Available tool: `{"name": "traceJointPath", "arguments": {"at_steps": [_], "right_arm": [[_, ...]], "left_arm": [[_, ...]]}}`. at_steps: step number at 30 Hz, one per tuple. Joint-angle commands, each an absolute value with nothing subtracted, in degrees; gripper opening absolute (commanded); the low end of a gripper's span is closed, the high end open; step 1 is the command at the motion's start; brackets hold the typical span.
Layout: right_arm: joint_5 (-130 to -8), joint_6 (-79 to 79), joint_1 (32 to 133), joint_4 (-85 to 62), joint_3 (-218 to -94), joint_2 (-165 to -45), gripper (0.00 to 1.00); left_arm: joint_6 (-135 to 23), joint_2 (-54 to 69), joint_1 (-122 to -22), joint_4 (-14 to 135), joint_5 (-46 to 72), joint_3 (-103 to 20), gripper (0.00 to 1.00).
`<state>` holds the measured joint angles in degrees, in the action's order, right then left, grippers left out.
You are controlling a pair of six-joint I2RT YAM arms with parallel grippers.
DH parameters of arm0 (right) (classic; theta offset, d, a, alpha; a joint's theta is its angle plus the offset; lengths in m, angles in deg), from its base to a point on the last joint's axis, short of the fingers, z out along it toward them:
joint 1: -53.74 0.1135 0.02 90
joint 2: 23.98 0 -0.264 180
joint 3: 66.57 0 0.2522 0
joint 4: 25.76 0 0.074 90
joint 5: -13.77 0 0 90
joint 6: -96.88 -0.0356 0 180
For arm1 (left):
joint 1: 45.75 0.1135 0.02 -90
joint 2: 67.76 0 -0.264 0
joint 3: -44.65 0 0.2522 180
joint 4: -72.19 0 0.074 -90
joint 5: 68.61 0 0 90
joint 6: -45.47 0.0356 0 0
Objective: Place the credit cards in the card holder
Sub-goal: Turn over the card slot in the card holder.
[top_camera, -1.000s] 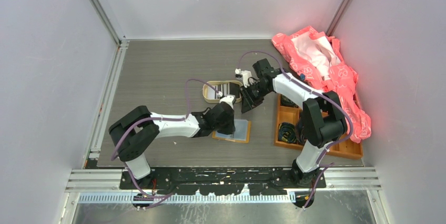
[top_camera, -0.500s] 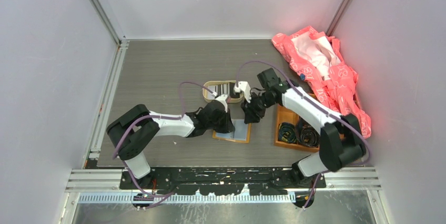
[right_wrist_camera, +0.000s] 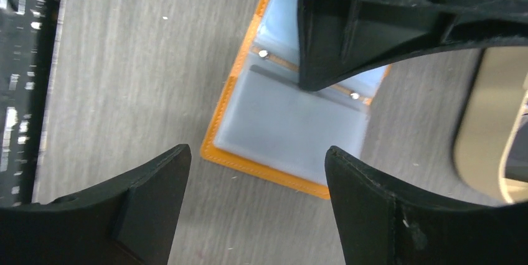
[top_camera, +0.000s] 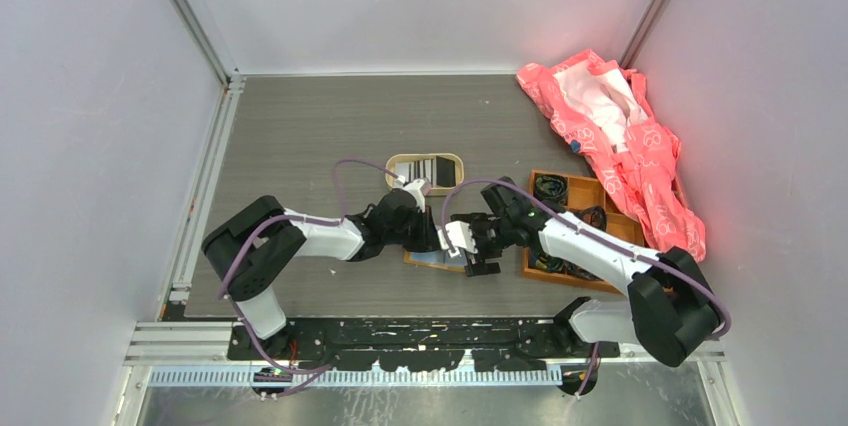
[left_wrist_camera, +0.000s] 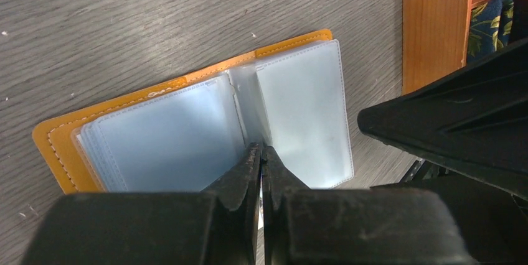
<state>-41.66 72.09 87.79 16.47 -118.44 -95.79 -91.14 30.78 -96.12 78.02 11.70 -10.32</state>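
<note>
Seen from above, the holder lies open mid-table, with a tin at its 12 o'clock. The left gripper is closed, its tips on the fold (whether it pinches a sleeve is unclear). The right gripper is spread wide and empty over the 3 o'clock edge. In such crowding it could bump the left tips, and the sleeves would flop shut.

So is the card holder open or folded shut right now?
Open: the card holder lies spread on the table, clear sleeves facing up, the shut left gripper at its fold.
</note>
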Motion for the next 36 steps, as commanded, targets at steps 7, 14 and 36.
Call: {"name": "traceJointPath", "arguments": {"at_steps": [7, 14, 36], "right_arm": [[-51.18, 75.07, 90.42, 6.44, -117.86, -98.00, 0.83], [-52.51, 71.77, 90.47, 5.71, -118.71, -98.64, 0.81], [-45.17, 43.97, 81.93, 24.49, -138.66, -112.28, 0.70]], "left_arm": [[-91.81, 32.70, -94.97, 80.90, 8.77, -8.93, 0.04], [-91.73, 32.61, -94.59, 81.01, 8.14, -8.93, 0.03], [-91.46, 32.86, -94.13, 81.27, 7.28, -9.27, 0.03]]}}
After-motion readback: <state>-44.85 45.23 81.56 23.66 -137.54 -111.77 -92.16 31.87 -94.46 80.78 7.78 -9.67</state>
